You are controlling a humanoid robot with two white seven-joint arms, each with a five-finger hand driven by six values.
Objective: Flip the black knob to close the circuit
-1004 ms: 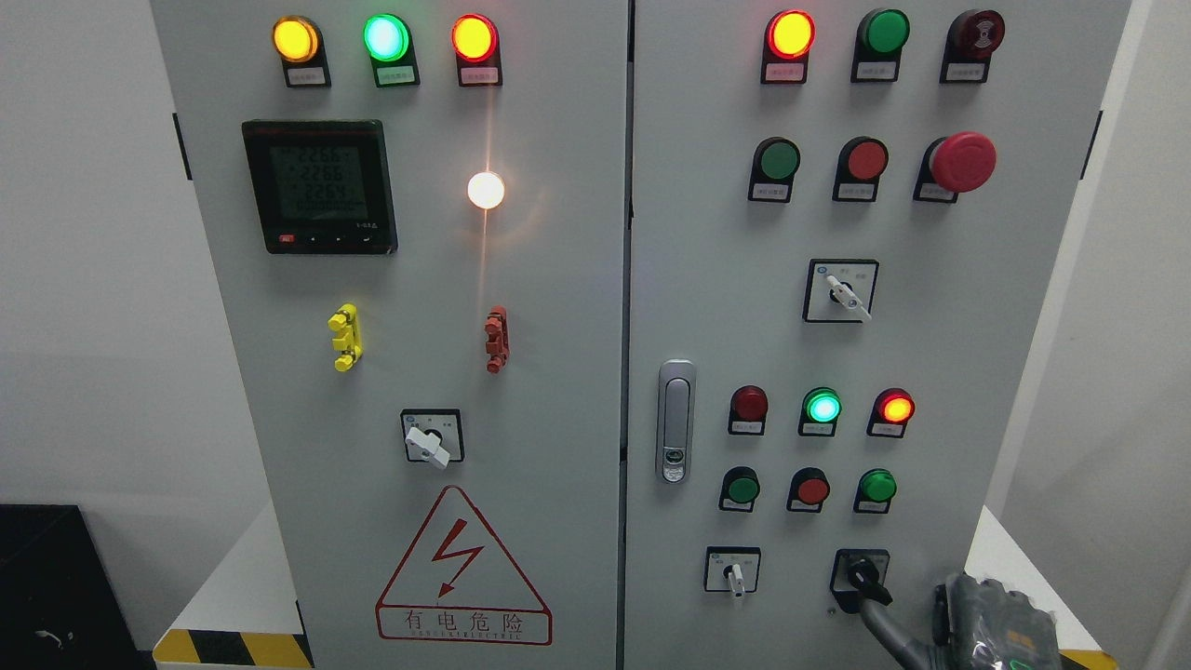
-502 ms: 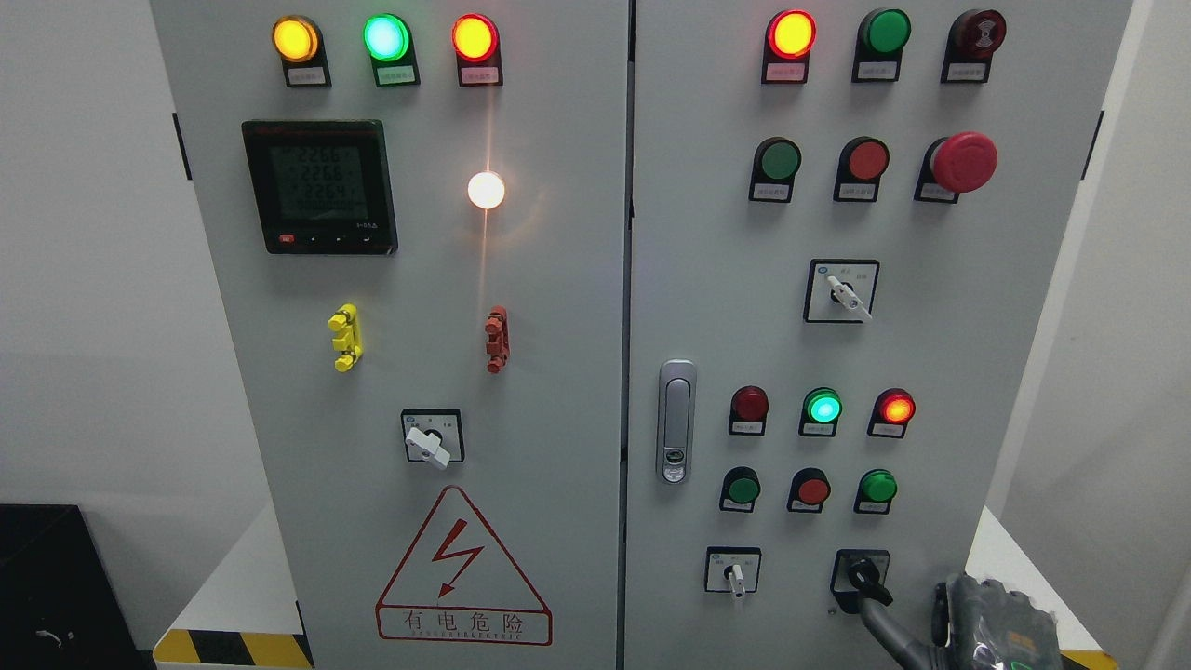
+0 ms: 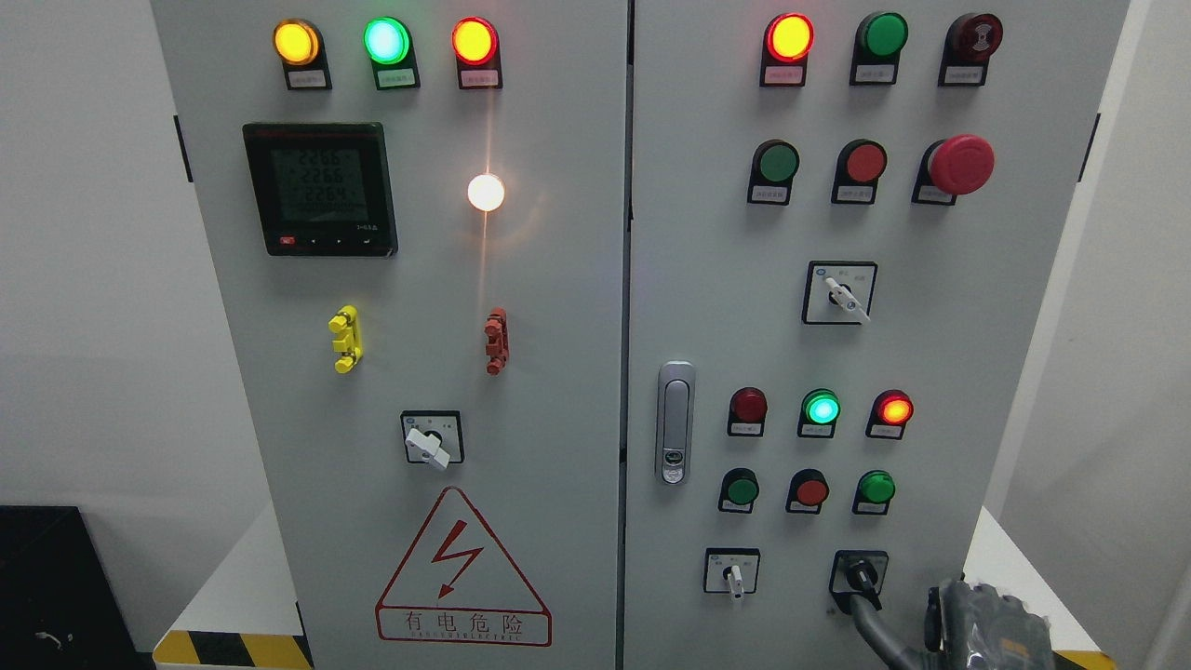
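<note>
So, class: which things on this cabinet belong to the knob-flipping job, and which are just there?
Job:
- black knob
- right robot hand, finger at the knob

Just there:
- meter
- red mushroom button
- door handle
- white knobs
- warning sign

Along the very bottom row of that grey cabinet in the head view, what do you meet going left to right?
Red-bordered triangular lightning warning sign → small white-handled selector switch → black knob → robot's grey right hand.
</note>
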